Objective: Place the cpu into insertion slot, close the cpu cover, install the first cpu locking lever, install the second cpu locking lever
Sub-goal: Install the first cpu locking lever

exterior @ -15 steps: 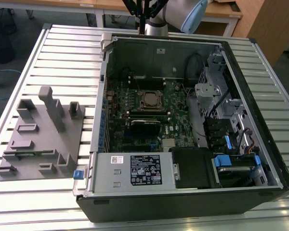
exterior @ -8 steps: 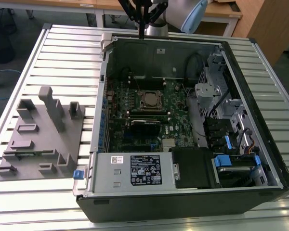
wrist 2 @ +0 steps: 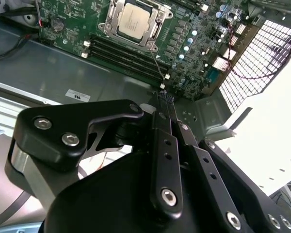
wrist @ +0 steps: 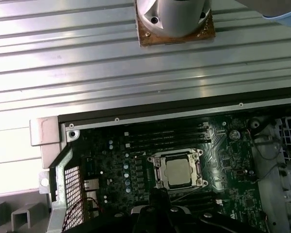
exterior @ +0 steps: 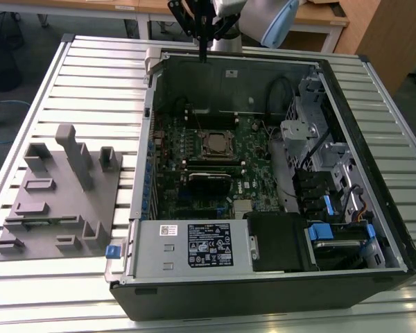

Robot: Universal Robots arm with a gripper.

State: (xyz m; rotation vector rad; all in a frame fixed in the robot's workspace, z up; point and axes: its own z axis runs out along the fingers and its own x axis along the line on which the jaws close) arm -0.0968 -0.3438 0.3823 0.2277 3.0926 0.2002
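Exterior view, gripper: the black linkage gripper [exterior: 203, 59] is held above the far wall of the open black computer case [exterior: 263, 302], which stands on the slatted aluminium surface [exterior: 69, 76]. The jaws are pressed together, with nothing between them.
Exterior view, cpu: the small flat square silver-grey cpu [exterior: 217, 144] is seated in its socket on the green motherboard [exterior: 260, 187], well apart from the gripper.
Second wrist view, cover: the thin silvery metal cpu cover [wrist 2: 154, 35] appears to be laid flat around the cpu [wrist 2: 136, 20]. Whether the levers are latched cannot be told.
Second wrist view, risk: long black memory slots [wrist 2: 121, 53] lie between the gripper [wrist 2: 165, 94] and the socket, and these could be struck if the descent is off line.
First wrist view, risk: the cpu [wrist: 178, 172] is framed by the cpu cover [wrist: 157, 171], near the gripper [wrist: 157, 193]. If the cover is unlatched, the chip could be shifted or the socket pins bent by a slipped push.
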